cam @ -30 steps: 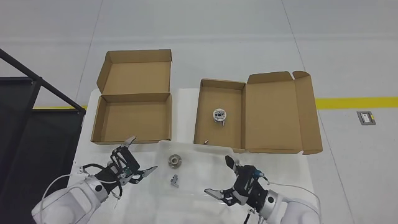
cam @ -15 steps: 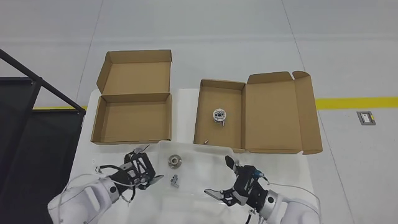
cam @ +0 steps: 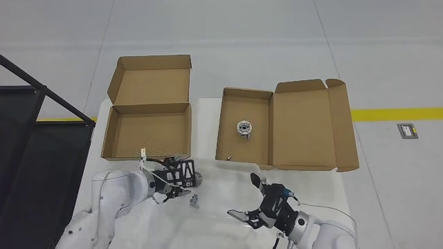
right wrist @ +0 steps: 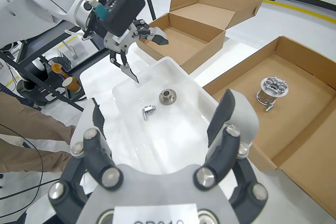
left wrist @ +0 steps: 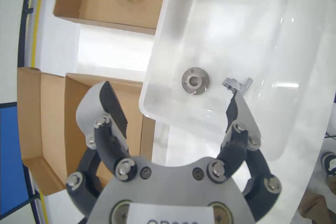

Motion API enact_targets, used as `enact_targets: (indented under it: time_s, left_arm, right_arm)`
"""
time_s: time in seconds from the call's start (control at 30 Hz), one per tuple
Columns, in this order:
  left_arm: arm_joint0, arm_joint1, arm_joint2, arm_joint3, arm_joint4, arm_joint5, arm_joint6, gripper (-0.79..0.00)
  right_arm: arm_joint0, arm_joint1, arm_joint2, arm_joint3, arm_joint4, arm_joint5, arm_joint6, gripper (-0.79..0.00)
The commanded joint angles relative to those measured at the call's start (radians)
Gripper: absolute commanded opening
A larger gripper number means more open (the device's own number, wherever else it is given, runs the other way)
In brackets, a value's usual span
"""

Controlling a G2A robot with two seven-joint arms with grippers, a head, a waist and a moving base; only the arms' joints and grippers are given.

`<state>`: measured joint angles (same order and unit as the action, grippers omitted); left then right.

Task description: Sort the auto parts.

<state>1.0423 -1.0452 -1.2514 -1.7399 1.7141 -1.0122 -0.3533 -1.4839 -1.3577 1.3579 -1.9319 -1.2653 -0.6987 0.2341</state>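
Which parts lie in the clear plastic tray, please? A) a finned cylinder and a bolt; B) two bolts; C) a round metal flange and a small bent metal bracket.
C: the round metal flange and small bent metal bracket lie apart inside the clear plastic tray.

There's a round metal flange (right wrist: 167, 97) with a centre bore, lying flat in the clear tray (right wrist: 194, 81) at the near middle of the surface. A small bent metal bracket (right wrist: 148, 111) lies flat in the same tray, on the flange's near side and not touching it. A ribbed silver hub (right wrist: 273, 91) stands upright in the open cardboard box (right wrist: 302, 130) just beyond the tray, to the right. A small bolt (right wrist: 269, 107) lies by its base.
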Motion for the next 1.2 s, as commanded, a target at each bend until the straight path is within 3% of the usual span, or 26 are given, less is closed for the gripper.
enact_targets:
  time_s: [0.0, 0.1, 0.5, 0.63, 0.93, 1.17]
  left_arm:
    - [-0.064, 0.013, 0.085, 0.036, -0.049, 0.000, -0.057, 0.000]
    - [-0.142, 0.032, 0.171, 0.065, -0.124, 0.000, -0.142, 0.000]
    - [-0.124, 0.034, 0.162, 0.054, -0.109, 0.036, -0.103, 0.000]
    - [-0.119, 0.046, 0.163, 0.054, -0.145, 0.000, -0.085, 0.000]
    - [-0.257, 0.092, 0.363, 0.179, -0.293, 0.000, -0.181, -0.015]
    - [-0.369, 0.088, 0.480, 0.277, -0.391, 0.000, -0.231, -0.037]
  right_arm:
    - [0.000, 0.000, 0.000, 0.000, 0.000, 0.000, 0.000, 0.000]
    - [0.000, 0.000, 0.000, 0.000, 0.000, 0.000, 0.000, 0.000]
    - [0.000, 0.000, 0.000, 0.000, 0.000, 0.000, 0.000, 0.000]
    - [0.000, 0.000, 0.000, 0.000, 0.000, 0.000, 0.000, 0.000]
    - [0.000, 0.000, 0.000, 0.000, 0.000, 0.000, 0.000, 0.000]
    - [0.000, 0.000, 0.000, 0.000, 0.000, 0.000, 0.000, 0.000]
